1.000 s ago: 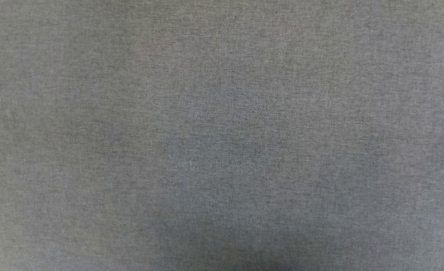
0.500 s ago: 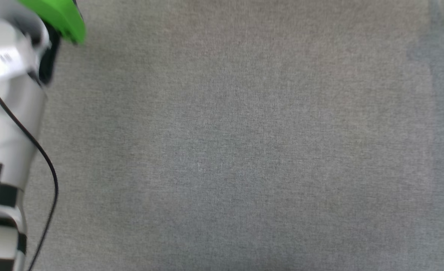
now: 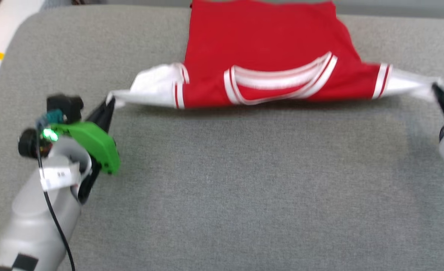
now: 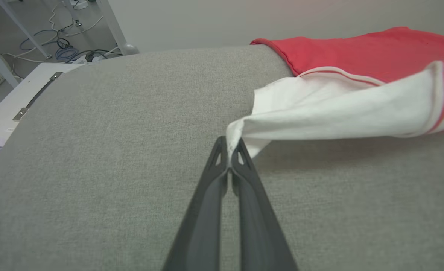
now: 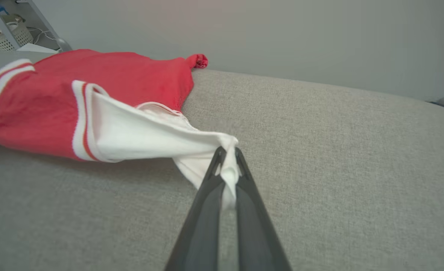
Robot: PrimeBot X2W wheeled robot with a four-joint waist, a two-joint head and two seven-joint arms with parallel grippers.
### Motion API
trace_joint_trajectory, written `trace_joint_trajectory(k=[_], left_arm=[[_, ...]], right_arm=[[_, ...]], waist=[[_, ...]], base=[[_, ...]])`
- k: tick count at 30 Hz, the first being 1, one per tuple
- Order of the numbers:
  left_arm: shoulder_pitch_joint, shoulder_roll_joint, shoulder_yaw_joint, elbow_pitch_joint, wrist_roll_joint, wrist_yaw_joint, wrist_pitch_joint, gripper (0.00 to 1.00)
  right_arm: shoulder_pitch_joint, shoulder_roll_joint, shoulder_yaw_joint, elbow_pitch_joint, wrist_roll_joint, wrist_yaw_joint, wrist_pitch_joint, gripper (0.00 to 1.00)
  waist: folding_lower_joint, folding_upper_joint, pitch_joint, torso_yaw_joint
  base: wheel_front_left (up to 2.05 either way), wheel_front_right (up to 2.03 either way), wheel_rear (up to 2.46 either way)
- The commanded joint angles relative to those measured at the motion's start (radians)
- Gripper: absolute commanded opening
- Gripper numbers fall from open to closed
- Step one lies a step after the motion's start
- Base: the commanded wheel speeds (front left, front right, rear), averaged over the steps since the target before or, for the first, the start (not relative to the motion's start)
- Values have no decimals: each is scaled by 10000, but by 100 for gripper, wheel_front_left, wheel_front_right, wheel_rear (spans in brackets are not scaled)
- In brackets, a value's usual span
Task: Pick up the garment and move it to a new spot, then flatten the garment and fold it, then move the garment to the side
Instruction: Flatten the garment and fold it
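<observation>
The garment (image 3: 267, 49) stretches between left gripper (image 4: 228, 145) at nine o'clock and right gripper (image 5: 227, 154) at three, both pinching sleeve tips; tension could slip either.

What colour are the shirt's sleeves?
The sleeves are white with red-striped trim; clearest in the head view.

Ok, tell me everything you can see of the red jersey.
The red jersey is soft knit-looking cloth with white short sleeves and red-and-white striped trim at the collar and sleeve seams. Its body lies on the grey upholstered surface, hem at the far edge, collar toward the robot. The sleeves are pulled outward and raised, shadow beneath; the left end effector and right end effector are each shut on a sleeve tip.
</observation>
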Motion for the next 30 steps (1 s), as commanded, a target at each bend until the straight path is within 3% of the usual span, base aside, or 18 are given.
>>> trace_joint_trajectory(k=[1,5,20,30], left_arm=[[470,182,-47,-59,-98,18,95,0],[2272,455,-271,-627,-281,315,461,0],[5550,1195,-274,-3071,-1086,1248,1400,0],[6624,1623,-396,-4894,-1355,1776,2211,0]], right_arm=[[479,-152,73,-160,165,-19,71,0],[2246,-489,380,-1007,518,-19,255,0],[5492,-1230,636,-2829,1087,-19,1174,0],[6984,-1433,242,-3824,1362,-19,1768,0]], waist=[[1,0,-719,55],[1,0,-1467,11],[1,0,-2909,-5],[1,0,-2941,88]], base=[[0,0,0],[0,0,0],[0,0,0],[0,0,0]])
